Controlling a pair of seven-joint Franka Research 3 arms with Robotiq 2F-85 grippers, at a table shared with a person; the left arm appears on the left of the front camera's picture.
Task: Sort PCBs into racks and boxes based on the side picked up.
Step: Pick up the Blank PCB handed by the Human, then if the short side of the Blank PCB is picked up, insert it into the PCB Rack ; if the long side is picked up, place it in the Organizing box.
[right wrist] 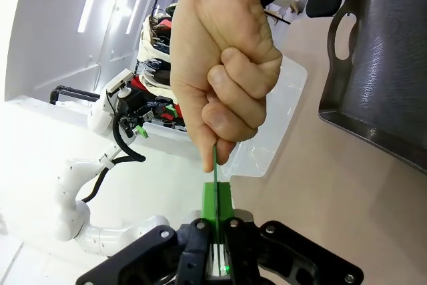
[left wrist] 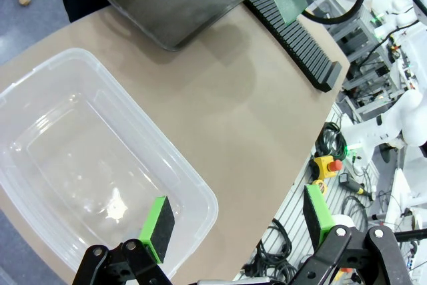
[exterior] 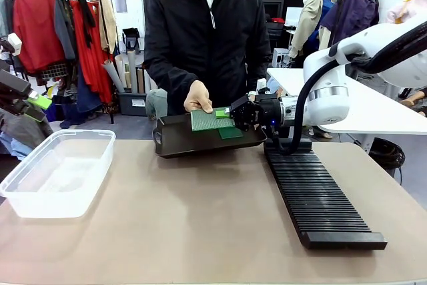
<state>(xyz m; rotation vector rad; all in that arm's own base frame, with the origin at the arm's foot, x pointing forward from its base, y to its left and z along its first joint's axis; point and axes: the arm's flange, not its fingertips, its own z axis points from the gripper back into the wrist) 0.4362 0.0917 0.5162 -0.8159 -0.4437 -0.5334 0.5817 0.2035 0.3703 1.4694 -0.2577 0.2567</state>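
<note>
A PCB (exterior: 208, 120) is offered by the person's hand (exterior: 198, 96) above the tray (exterior: 180, 141) at the far side, so that it can be taken. The right gripper (exterior: 223, 113) is closed on its right edge. The left gripper (left wrist: 237, 215) is seen wide open and empty above the clear box (exterior: 57, 171) at the left.
</note>
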